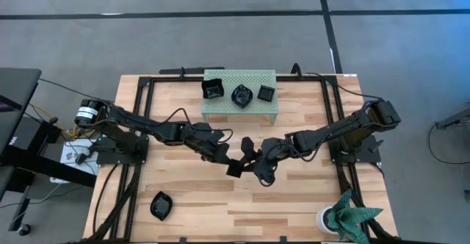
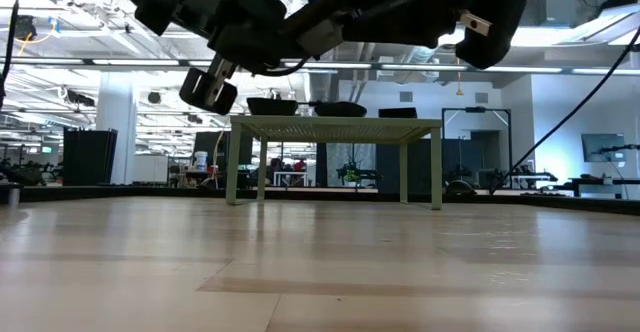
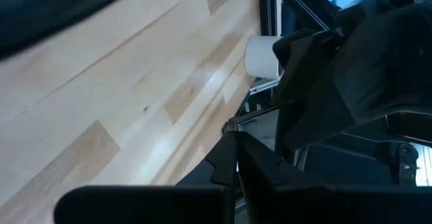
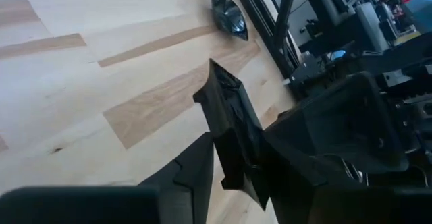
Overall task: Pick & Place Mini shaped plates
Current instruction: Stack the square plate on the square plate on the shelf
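Both arms meet over the table's middle. A small black square plate (image 1: 235, 169) is held on edge in the air between my left gripper (image 1: 228, 160) and my right gripper (image 1: 253, 163). The left gripper is shut on it and the right gripper is part open around it, from opposite sides. Three more black plates sit on top of the pale green rack (image 1: 220, 110): a square one (image 1: 213, 90), a wavy one (image 1: 241, 95) and a small square one (image 1: 266, 92). A leaf-like plate (image 1: 160, 205) lies on the table near the left near corner and also shows in the right wrist view (image 4: 229, 15). My left gripper pinches the square plate between its two fingers (image 3: 266, 170), one on each face. The plate's thin rim (image 3: 231, 131) shows edge-on just past the fingertips. The fingers come about level from the table's left. The plate is lifted clear of the table. My right gripper has the same plate between its two fingers (image 4: 192, 166), at the plate's lower part (image 4: 226, 160). The rest of the plate (image 4: 226, 109) stands up past the fingertips. The fingers come about level from the table's right, with the left gripper close behind the plate.
A white cup (image 1: 325, 218) with a green cloth (image 1: 352, 216) stands at the near right corner; the cup also shows in the left wrist view (image 3: 260, 55). The rack stands on legs at the far middle (image 2: 335, 127). Black frame rails run along the table's edges. Bare wood lies under the grippers.
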`<state>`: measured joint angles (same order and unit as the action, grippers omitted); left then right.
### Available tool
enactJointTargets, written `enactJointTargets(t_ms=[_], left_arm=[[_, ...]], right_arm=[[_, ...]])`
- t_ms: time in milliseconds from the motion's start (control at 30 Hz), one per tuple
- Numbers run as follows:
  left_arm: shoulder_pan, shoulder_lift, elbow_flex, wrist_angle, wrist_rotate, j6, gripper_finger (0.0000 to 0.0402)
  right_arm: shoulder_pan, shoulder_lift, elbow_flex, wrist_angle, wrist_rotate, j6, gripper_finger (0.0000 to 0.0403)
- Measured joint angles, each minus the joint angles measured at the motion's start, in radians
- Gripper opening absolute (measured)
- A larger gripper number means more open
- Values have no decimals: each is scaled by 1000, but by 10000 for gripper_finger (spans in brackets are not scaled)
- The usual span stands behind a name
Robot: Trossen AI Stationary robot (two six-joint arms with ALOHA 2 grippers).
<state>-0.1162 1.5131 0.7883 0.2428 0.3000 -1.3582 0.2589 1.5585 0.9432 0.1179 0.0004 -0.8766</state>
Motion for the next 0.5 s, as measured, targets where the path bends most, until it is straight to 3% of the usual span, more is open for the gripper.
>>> enactJointTargets(t_ms=[333,500], left_arm=[[0,0,0,-1,0,26,17],[0,0,0,0,-72,27,31]], right_arm=[[-3,0,0,-10,0,-24,87],[-6,0,0,-13,1,-23,73]])
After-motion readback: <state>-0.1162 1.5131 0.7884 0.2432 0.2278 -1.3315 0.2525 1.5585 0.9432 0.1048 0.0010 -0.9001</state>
